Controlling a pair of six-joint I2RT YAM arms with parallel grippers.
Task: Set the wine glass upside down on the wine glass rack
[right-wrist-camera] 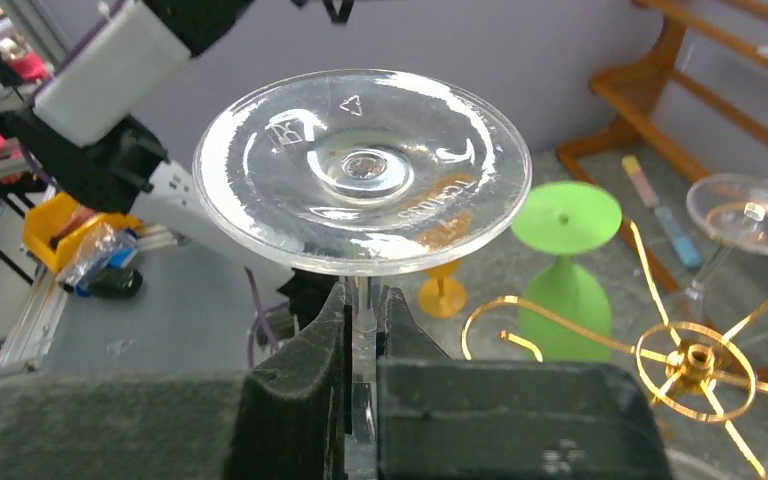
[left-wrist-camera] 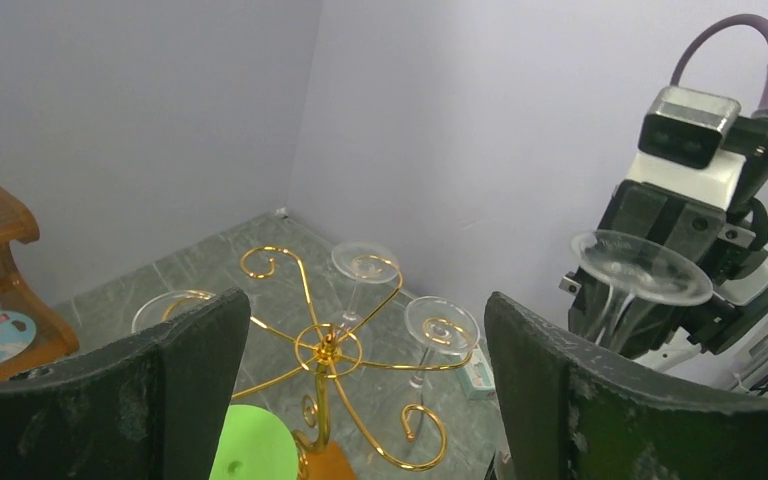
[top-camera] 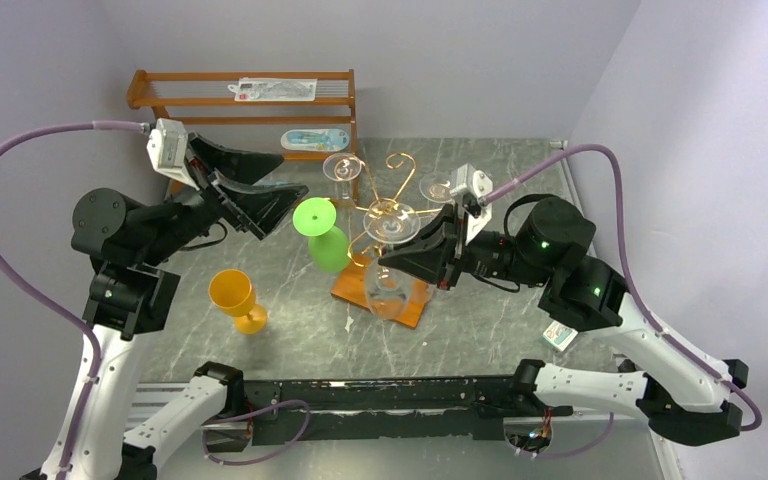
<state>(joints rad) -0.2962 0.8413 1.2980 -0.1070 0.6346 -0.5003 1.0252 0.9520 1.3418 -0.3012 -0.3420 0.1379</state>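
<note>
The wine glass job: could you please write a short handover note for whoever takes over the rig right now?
Left gripper: open, empty, raised to the left of the wine glass rack.
Right gripper: shut on the stem of the clear wine glass, held upside down, foot up.
Position: the held glass is beside the rack, not yet on an arm.
Done: glass picked up and inverted.
Left: slide the stem into a free scroll arm, release, withdraw.
</note>
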